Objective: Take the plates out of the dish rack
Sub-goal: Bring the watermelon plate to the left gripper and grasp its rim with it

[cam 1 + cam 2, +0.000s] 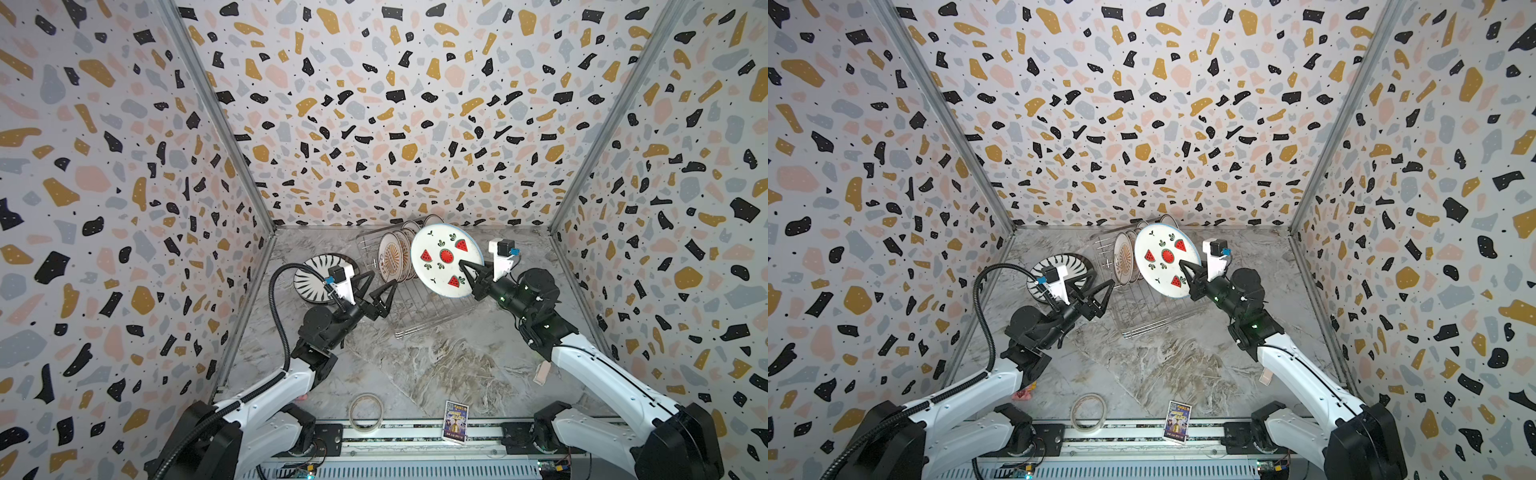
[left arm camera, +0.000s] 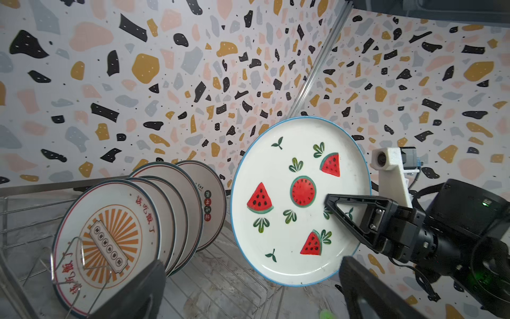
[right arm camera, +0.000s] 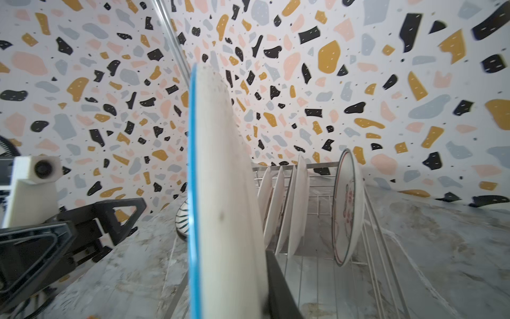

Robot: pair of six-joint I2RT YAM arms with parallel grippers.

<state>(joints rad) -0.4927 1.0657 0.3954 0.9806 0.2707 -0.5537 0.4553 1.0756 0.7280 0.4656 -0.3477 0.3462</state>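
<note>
In both top views the watermelon plate (image 1: pixel 440 249) is held tilted on edge over the dish rack (image 1: pixel 432 311). Its lower right rim is pinched by the right gripper (image 1: pixel 463 267), whose jaws are clamped on it. The left gripper (image 1: pixel 382 284) is spread wide with nothing in it, just beside the rack's left edge. A striped plate (image 1: pixel 313 270) is laid flat on the table (image 1: pixel 415 374), left of the rack. Several plates (image 1: pixel 392 255) are stood upright at the rack's far end.

In the left wrist view the watermelon plate's printed face is shown, with one black finger (image 2: pixel 358 197) of the right gripper laid across it. A sunburst plate (image 2: pixel 110 234) is set foremost in the upright row.

In the right wrist view the watermelon plate is seen edge-on between that gripper's jaws, with the racked row beyond it.
</note>
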